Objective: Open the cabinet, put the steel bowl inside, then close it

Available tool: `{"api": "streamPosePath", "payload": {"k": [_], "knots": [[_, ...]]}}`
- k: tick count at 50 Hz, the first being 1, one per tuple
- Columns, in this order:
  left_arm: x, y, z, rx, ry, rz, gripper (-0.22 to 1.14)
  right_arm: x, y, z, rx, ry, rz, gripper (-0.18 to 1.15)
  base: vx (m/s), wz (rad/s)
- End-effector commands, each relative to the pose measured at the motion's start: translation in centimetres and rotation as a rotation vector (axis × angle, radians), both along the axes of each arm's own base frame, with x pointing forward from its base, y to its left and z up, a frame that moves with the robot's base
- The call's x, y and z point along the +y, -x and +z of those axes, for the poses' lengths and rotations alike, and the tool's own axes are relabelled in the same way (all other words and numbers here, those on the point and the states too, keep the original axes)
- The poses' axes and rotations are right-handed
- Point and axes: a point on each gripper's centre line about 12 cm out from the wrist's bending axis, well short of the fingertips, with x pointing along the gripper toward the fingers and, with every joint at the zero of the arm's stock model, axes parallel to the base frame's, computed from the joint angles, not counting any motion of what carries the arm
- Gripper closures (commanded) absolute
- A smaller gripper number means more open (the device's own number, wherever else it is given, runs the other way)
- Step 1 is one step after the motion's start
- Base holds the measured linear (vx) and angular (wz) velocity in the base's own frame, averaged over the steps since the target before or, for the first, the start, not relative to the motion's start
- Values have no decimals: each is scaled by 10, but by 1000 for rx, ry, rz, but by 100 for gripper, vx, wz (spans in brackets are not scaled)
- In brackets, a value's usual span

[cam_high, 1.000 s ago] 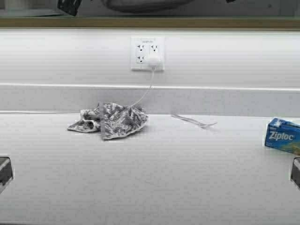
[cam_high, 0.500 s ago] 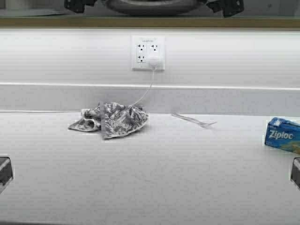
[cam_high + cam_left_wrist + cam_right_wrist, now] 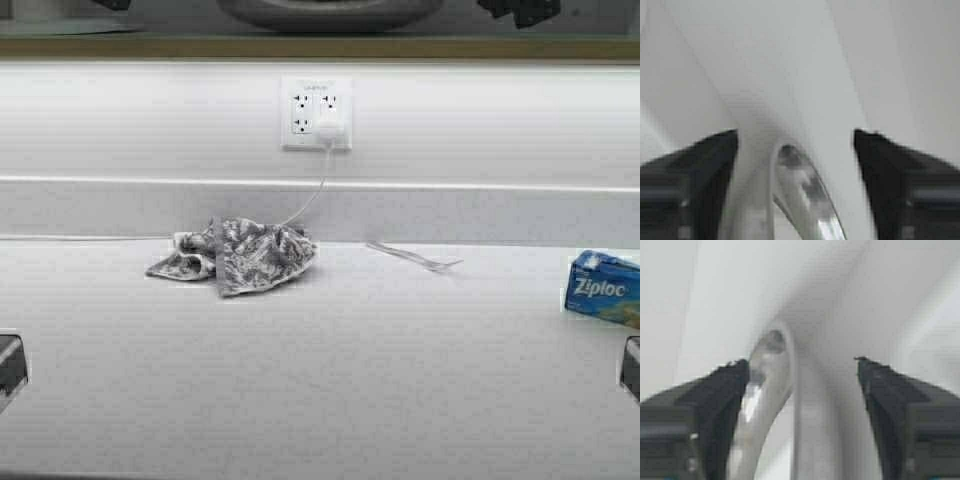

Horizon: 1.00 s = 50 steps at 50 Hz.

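The steel bowl (image 3: pixel 330 12) sat inside the cabinet (image 3: pixel 320 46); both end effectors, left (image 3: pixel 795 145) and right (image 3: pixel 802 372), gaped empty beside it. Closing the doors seemed next.

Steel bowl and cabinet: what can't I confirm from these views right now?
- Steel bowl: high view, cut off by the top edge; only its underside shows.
- Cabinet doors: out of frame in every view.
- Left tool: open; its wrist view too blurred to show bowl contact.
- Right tool: open, same limit.
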Motion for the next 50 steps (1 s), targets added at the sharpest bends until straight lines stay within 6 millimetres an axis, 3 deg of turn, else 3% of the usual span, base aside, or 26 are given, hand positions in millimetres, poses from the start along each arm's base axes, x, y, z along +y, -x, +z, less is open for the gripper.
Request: {"api": "streamPosePath", "payload": {"k": [1,6,7,9,11,16,22,33,50], "knots": [[-3,12,14,-38,-18,-22,42,6,10,20,-41,17,28,30,0,0],[-7,22,9,-18,-31,-37,99,13,20,20,-34,37,55,80,0,-1],[-8,24,8,-16,-35,-40,106,15,23,20,-38,51,67,94,-1,-1],[-10,28,5,-11,-49,-47,107,18,26,20,-41,67,77,106,-2,-2],[-12,33,3,-9,-63,-54,99,21,29,19,-46,89,89,106,-3,-2],[-15,45,1,-13,-102,-68,82,24,37,21,-70,156,110,88,-6,-3],[-15,60,6,-39,-154,-77,88,27,51,26,-109,244,135,90,-11,-4],[-9,81,7,-67,-317,-78,88,28,70,24,-144,492,186,92,-15,-5],[-11,95,-20,-1,-948,-205,88,34,95,3,-182,943,321,91,-19,1]]}}
